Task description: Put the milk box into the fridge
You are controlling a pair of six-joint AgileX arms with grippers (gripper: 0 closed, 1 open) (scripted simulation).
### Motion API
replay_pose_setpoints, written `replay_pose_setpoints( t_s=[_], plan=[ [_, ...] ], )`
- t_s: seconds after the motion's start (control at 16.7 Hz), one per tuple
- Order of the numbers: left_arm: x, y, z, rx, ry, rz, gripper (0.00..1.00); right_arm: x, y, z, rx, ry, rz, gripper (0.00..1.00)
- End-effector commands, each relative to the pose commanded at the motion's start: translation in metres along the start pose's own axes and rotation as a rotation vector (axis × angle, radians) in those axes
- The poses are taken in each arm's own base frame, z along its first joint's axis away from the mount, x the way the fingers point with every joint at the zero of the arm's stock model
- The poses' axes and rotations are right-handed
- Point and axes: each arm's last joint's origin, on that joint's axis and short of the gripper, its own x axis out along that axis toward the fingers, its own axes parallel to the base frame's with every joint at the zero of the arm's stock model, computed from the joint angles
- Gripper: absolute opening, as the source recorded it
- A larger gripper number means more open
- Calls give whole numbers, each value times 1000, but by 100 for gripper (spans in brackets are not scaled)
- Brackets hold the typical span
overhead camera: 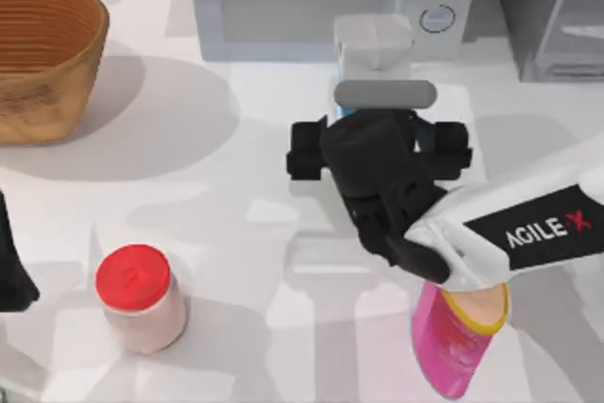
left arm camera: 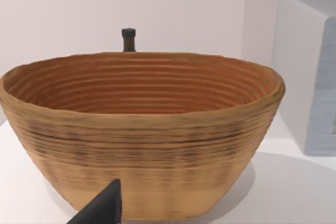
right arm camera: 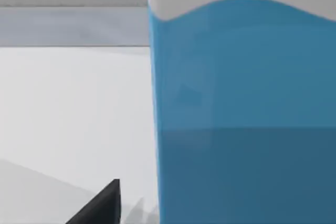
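Note:
The milk box, white-topped with a sky-blue body, stands upright in front of the microwave. Its blue side looms very close in the right wrist view. My right gripper hovers right at the near side of the box, open, with one dark fingertip beside the box and apart from it. The fridge, dark grey with pale frame edges, stands at the far right corner. My left gripper is parked at the left edge of the table, and its fingertip sits wide of centre, open.
A pale microwave with two round dials stands at the back. A woven basket sits at the far left, a red-lidded jar at the near left. A pink can stands under my right arm.

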Motion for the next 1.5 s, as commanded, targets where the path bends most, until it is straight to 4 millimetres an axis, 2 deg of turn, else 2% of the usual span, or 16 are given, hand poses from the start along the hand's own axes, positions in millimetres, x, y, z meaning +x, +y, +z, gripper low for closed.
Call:
replay_pose_setpoints(
  t_s=[0.06, 0.84, 1.5],
  plan=[
    [0, 0, 0, 0, 0, 0, 100, 0, 0, 0, 0, 0, 0, 100],
    [0, 0, 0, 0, 0, 0, 100, 0, 0, 0, 0, 0, 0, 2],
    [0, 0, 0, 0, 0, 0, 100, -2, 3, 5, 5, -4, 20, 0]
  ],
)
